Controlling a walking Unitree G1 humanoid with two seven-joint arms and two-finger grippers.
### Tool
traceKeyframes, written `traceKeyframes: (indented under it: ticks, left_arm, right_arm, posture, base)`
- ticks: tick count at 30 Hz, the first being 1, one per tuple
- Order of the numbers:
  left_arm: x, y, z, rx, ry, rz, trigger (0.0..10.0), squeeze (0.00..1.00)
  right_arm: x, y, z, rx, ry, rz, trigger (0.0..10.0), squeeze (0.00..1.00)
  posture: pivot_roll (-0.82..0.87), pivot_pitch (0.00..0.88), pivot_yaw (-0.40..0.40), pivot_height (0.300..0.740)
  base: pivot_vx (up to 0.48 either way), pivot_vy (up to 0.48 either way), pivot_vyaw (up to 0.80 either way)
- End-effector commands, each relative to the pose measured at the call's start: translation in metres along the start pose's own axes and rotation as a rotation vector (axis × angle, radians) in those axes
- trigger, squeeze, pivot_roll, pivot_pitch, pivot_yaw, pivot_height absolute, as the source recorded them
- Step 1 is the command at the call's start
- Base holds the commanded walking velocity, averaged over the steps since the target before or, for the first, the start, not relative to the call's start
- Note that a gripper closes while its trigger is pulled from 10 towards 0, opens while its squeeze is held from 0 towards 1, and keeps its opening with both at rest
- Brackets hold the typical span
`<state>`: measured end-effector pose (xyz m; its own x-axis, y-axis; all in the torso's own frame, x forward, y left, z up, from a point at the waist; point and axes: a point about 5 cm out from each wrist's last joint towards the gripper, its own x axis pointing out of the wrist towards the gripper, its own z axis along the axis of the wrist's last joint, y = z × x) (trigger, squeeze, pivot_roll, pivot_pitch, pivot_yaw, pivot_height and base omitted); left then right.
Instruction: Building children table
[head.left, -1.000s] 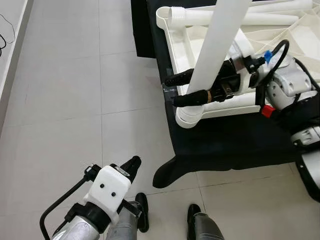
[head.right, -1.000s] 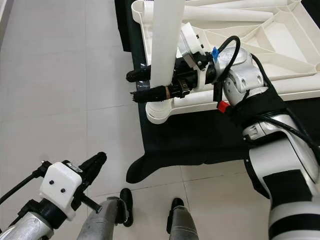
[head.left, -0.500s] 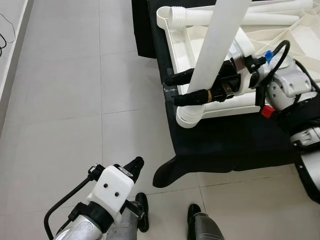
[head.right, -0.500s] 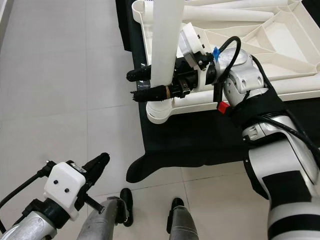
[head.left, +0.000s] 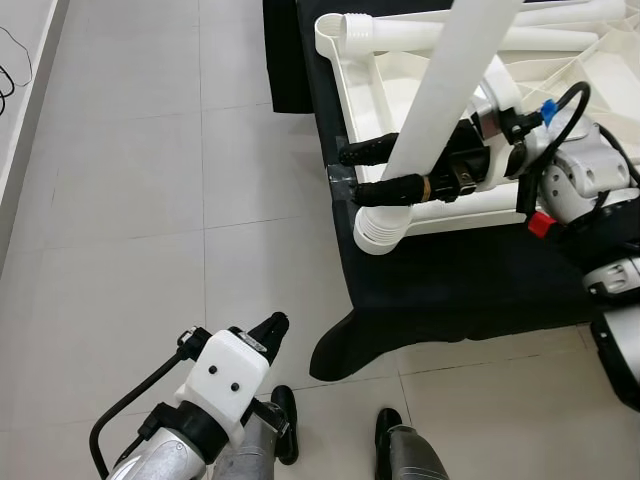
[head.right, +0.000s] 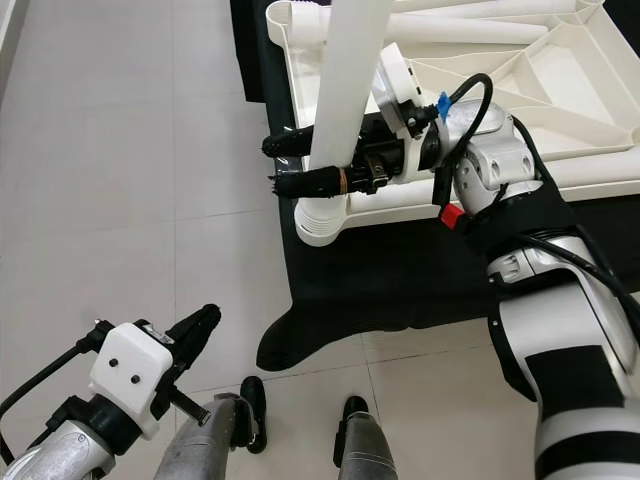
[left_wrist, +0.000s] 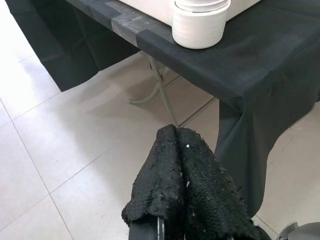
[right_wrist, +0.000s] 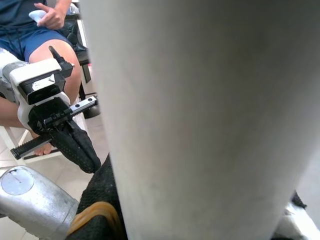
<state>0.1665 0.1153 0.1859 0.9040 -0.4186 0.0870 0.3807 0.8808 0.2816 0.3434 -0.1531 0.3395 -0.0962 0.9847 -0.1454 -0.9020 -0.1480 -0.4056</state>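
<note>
Pale floor tiles (head.left: 120, 200) under my left gripper (head.left: 268, 330), which hangs low by my leg, fingers pressed together on nothing. Moving right: the black-draped work table (head.left: 440, 290), and on it the upturned white plastic tabletop (head.right: 560, 70), its corner socket (head.left: 382, 229) resting on the cloth, inside the table's edge. My right gripper (head.left: 375, 172) reaches in from the right, its two black fingers clamped either side of the white table leg (head.left: 450, 90), low on the tube, just above that socket. Leg's tilted, leaning up and away! I judge it light, hollow, stiff and smooth, so likely to slip or swing; holding low near the socket end gives best control for seating it. A seated person's knees (right_wrist: 47, 47) appear in the right wrist view.
</note>
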Motion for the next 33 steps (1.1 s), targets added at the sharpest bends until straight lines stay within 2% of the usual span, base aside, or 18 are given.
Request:
traceKeyframes:
  ticks: [1,15,33]
  left_arm:
    - [-0.002,-0.003,-0.005,-0.02,0.022,-0.008,10.0,0.0]
    - [0.001,-0.003,-0.005,-0.02,0.015,-0.005,10.0,0.0]
    - [0.003,-0.003,-0.005,-0.025,0.007,-0.002,10.0,0.0]
  right_arm:
    - [-0.001,0.006,-0.009,0.03,0.024,0.026,10.0,0.0]
    - [0.002,0.006,-0.012,0.013,0.057,-0.023,10.0,0.0]
    - [-0.001,0.012,-0.028,0.08,0.084,-0.185,10.0,0.0]
  posture:
    - [0.15,0.406,0.006,0.74]
    - [0.14,0.402,0.001,0.74]
    - [0.13,0.394,-0.001,0.74]
  base:
    - [0.0,0.0,0.0]
    - [0.0,0.0,0.0]
    - [0.0,0.0,0.0]
